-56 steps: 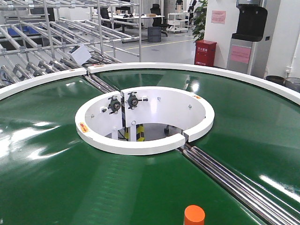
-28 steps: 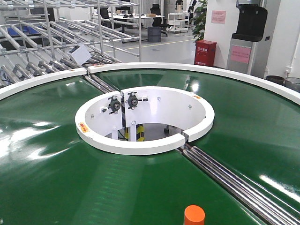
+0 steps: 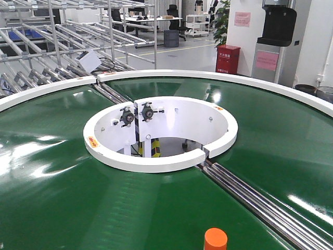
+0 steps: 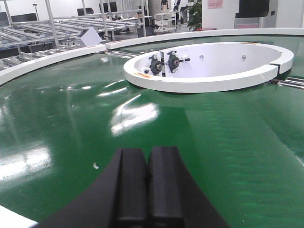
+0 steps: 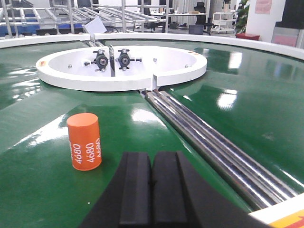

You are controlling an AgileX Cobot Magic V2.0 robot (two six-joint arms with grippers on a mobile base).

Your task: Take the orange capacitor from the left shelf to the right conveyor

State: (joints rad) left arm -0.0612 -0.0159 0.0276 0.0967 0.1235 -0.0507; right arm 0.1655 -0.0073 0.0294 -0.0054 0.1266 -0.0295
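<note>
The orange capacitor (image 5: 84,141) stands upright on the dark-green belt of the right conveyor (image 3: 62,198), with white "4680" printed down its side. It also shows at the bottom edge of the front view (image 3: 215,239). My right gripper (image 5: 152,164) is shut and empty, just right of the capacitor and nearer the camera, apart from it. My left gripper (image 4: 147,161) is shut and empty above bare belt (image 4: 71,123). The left shelf with blue bins is in view.
The white inner ring (image 3: 161,130) sits mid-belt. Steel rollers (image 3: 260,200) run from it to the front right, close to my right gripper in its wrist view (image 5: 209,137). Bare metal roller racks (image 3: 47,52) stand beyond the white outer rim (image 3: 208,75).
</note>
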